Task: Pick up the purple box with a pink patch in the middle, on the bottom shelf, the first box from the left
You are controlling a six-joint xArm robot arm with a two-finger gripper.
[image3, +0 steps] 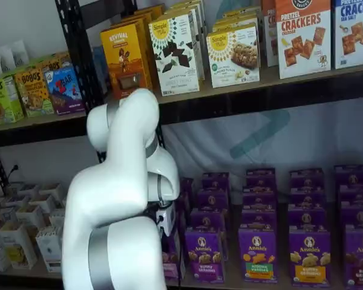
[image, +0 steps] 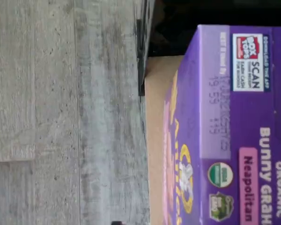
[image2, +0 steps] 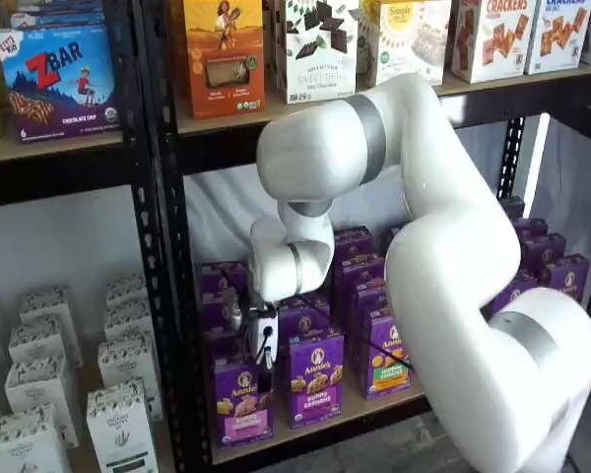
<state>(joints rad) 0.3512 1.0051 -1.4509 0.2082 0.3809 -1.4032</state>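
Gripper apparently spread wide above glossy purple box, fingers hidden.

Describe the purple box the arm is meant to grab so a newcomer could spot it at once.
Start at the black rack and drop to its bottom shelf, where purple boxes stand in rows. The purple box is the front one at the left end, just under the white gripper body. Its lower front is pink; the neighbour beside it lacks that.
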